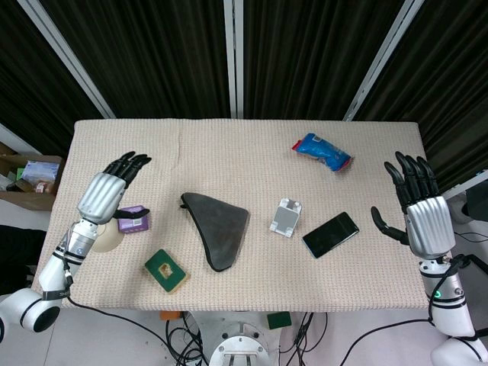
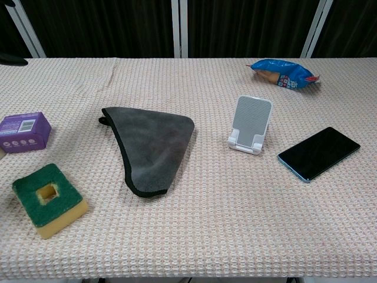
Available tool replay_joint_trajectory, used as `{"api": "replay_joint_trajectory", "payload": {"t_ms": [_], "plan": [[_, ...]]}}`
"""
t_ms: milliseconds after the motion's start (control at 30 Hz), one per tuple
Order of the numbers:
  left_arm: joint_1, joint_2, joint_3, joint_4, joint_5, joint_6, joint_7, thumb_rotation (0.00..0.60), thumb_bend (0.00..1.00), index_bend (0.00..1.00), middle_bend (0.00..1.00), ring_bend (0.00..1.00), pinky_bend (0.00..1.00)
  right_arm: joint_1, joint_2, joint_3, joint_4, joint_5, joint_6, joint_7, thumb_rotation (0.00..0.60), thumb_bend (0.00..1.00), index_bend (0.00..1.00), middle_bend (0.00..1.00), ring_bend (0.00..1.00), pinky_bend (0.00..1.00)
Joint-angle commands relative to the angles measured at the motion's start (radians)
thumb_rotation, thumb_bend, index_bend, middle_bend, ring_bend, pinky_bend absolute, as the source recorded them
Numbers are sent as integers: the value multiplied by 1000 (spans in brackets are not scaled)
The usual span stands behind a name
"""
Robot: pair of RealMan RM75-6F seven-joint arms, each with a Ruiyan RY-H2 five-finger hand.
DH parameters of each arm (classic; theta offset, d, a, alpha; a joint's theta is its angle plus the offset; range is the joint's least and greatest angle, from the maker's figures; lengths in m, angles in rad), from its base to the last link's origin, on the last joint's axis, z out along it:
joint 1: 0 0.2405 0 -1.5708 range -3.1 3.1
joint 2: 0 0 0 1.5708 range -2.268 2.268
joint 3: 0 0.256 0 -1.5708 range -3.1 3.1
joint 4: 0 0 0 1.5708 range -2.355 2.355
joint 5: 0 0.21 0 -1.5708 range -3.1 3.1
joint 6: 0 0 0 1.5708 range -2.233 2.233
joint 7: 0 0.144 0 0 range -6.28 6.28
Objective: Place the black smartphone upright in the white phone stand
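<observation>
The black smartphone (image 1: 330, 234) (image 2: 318, 152) lies flat, screen up, on the table right of centre. Just left of it the white phone stand (image 1: 287, 217) (image 2: 251, 124) stands with nothing in it. My right hand (image 1: 418, 207) hovers open at the table's right edge, to the right of the phone and apart from it, fingers spread. My left hand (image 1: 109, 189) is open at the left edge, above a purple box, holding nothing. The chest view shows only fingertips of my left hand and nothing of my right.
A dark grey folded cloth (image 1: 214, 226) (image 2: 149, 145) lies mid-table. A purple box (image 1: 133, 220) (image 2: 23, 132) and a green-and-yellow sponge (image 1: 166, 270) (image 2: 48, 198) sit at the left. A blue snack bag (image 1: 323, 152) (image 2: 283, 72) lies at the far right.
</observation>
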Motion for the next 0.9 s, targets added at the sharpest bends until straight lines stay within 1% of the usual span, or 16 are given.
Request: {"api": "replay_joint_trajectory", "payload": {"t_ms": [33,300,567,667,733,900], "plan": [[-3,7,-1,-1,-11,1,2,550,69,104,94,58,183,6,-8,-2,12,11,-9,5,513,388,0,0,0,0],[1,17,18,-11,-14,19,9,543,69,104,94,58,184,16,-31,-15,56,18,-10,22,514,387,0,0,0,0],[6,32,22,-24,-20,45,24,545,69,104,94,58,183,13,-15,-23,53,14,1,22,514,388,0,0,0,0],[10,39,25,-30,-27,50,37,547,69,104,94,58,183,9,-4,-39,50,19,-14,21,514,388,0,0,0,0],[12,42,28,-31,-32,52,42,547,69,104,94,58,183,5,33,-69,26,57,-86,-10,513,387,0,0,0,0],[14,34,37,-8,-50,43,35,547,69,104,94,58,184,40,144,-131,-29,150,-311,-165,514,387,0,0,0,0]]}}
